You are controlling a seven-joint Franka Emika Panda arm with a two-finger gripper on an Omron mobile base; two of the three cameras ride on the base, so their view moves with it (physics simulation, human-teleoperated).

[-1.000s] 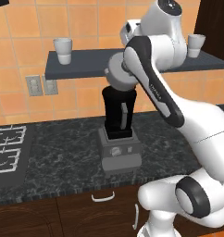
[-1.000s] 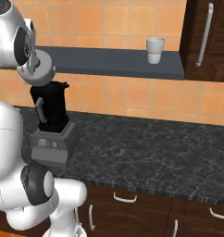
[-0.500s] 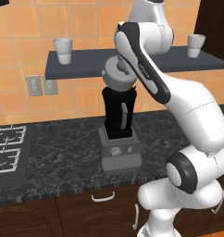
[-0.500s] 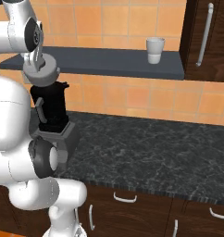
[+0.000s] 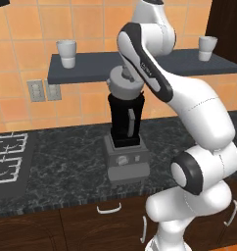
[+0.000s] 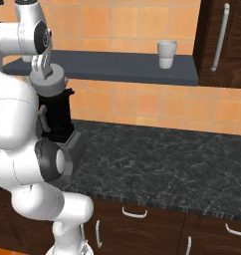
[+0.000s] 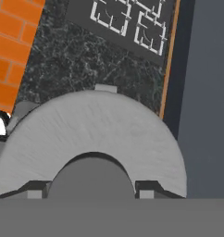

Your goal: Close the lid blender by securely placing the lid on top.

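- No brand, label or readable writing shows on any surface; the blender (image 5: 125, 132) has only a plain round dial and a small square button on its grey base.
- The claw (image 7: 91, 190) pinches the raised knob at the centre of the lid (image 5: 124, 87), one dark finger (image 7: 34, 189) on each side of the knob.
- The lid sits right at the top of the black jar, level and centred over it in both base views; whether it is touching the rim or just above it cannot be told.
- The blender stands upright on the dark speckled table (image 5: 66, 166), near the middle of its depth, with bare surface in front of its base up to the table's front edge.
- A stove (image 5: 5, 159) lies to the blender's left, near it but apart, with a strip of table between them.
- To the blender's right the table (image 6: 167, 164) runs wide and open toward a dark cabinet (image 6: 222, 45).
- A dark shelf (image 5: 86, 68) runs along the tiled wall just behind the lid, at about the lid's height, so room is tight on that side.
- A white cup (image 5: 67, 53) stands on the shelf to the left of the lid, another cup (image 5: 207, 48) well to the right.
- Two wall sockets (image 5: 44, 90) sit under the shelf, left of the jar.
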